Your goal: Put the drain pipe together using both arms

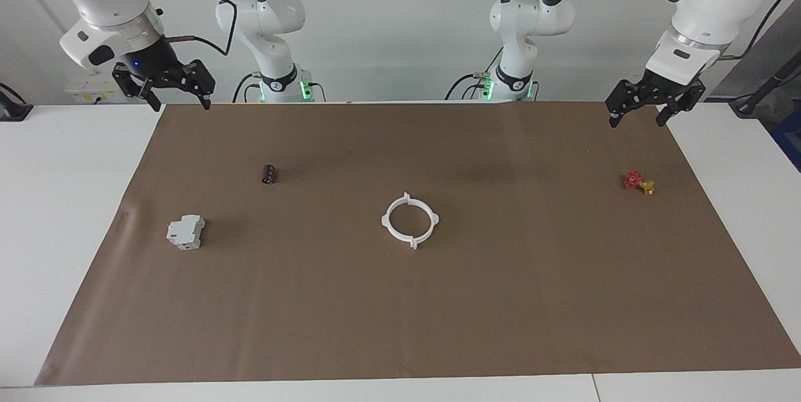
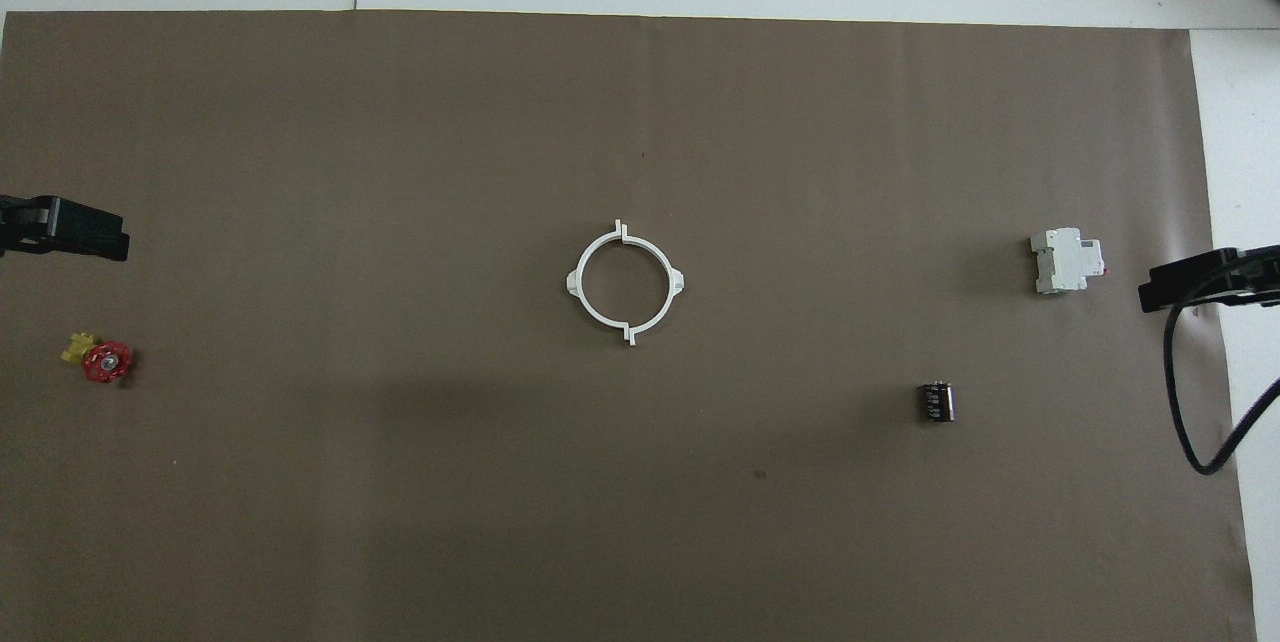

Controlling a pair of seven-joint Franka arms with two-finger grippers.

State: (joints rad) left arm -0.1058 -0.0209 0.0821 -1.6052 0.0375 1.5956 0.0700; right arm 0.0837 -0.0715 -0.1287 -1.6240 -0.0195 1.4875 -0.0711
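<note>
The drain pipe (image 1: 385, 221) lies flat in the middle of the brown mat: two white half-rings with small tabs, meeting as one closed ring. It also shows in the overhead view (image 2: 578, 282). My left gripper (image 1: 637, 121) hangs open and empty in the air over the mat's edge at the left arm's end. Its tip shows in the overhead view (image 2: 100, 232). My right gripper (image 1: 180, 104) hangs open and empty over the mat's edge at the right arm's end, and also shows in the overhead view (image 2: 1190, 284). Both are well away from the ring.
A grey-white boxy block (image 1: 186, 231) and a small black cylinder (image 1: 269, 174) lie toward the right arm's end. A small red and yellow valve (image 1: 638, 181) lies toward the left arm's end. The brown mat (image 1: 500, 314) covers most of the white table.
</note>
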